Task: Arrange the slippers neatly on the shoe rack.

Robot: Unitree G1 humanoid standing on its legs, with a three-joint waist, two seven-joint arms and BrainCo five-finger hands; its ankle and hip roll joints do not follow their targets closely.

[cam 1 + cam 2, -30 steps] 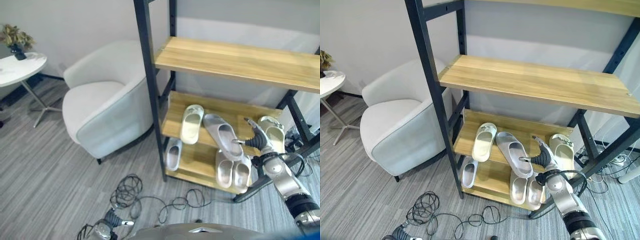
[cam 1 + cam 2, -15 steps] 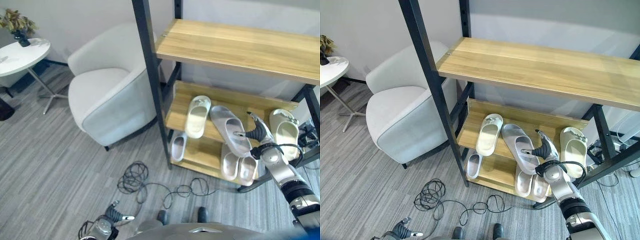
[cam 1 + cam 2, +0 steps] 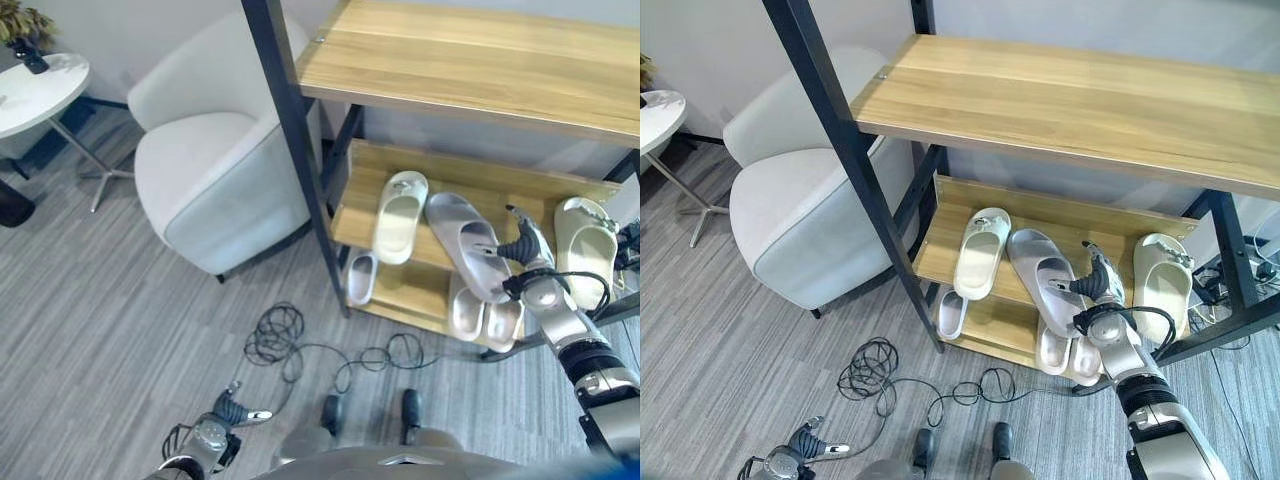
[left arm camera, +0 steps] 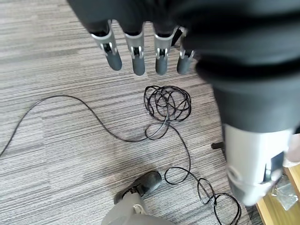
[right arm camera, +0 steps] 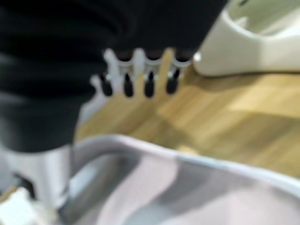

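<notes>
Now the shoe rack [image 3: 300,170] stands by the wall with its wood shelves and black legs. On the middle shelf a cream slipper [image 3: 399,215] lies straight near the left end, and another cream slipper [image 3: 585,248] lies at the right end. Between them a grey slipper [image 3: 468,245] lies crooked, with its near end sticking out over the front edge of the shelf. The right hand [image 3: 527,262] is just at the right side of that grey slipper, by its near end. In the right wrist view its fingers [image 5: 147,84] reach out straight over the wood shelf, with the grey slipper right below the hand, so it holds nothing. On the bottom shelf a small slipper [image 3: 362,278] lies to the left, and a pair of pale slippers [image 3: 485,318] lies side by side to the right. The left hand [image 3: 232,411] hangs low over the grey floor, its fingers [image 4: 135,54] straight and holding nothing. A white armchair [image 3: 215,170] stands left of the rack, and a small round table [image 3: 40,90] stands farther left.
</notes>
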